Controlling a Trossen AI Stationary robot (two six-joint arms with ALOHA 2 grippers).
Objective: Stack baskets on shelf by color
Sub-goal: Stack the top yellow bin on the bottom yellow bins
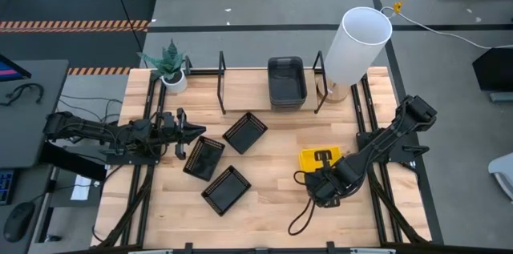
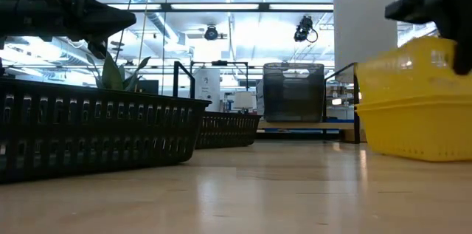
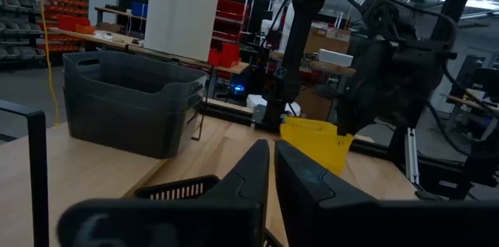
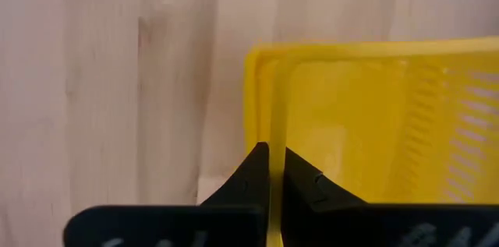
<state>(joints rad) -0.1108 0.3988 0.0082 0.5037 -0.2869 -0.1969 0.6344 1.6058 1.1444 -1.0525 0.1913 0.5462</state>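
A yellow basket [image 1: 313,159] sits at the table's right, and my right gripper [image 1: 324,167] is shut on it from above. Three black slatted baskets [image 1: 245,132], [image 1: 203,158], [image 1: 226,190] rest flat on the table left of centre. Dark grey baskets [image 1: 286,82] stand nested on the shelf [image 1: 240,86] along the far edge. My left gripper [image 1: 195,131] hovers shut and empty above the table's left side, pointing toward the right. My right gripper pinches one side wall of the yellow basket [image 4: 274,134] near a corner, one finger [image 4: 253,173] outside over the wood and the other [image 4: 304,181] inside the basket. The fingers point down. In the low view the basket [image 2: 413,101] stands slightly tilted, its bottom at the tabletop.
A tall white cylinder [image 1: 358,44] stands at the shelf's right end and a small potted plant [image 1: 171,68] at its left end. Black bracket uprights [image 1: 222,70] rise from the shelf. Bare wood lies between the black baskets and the yellow one.
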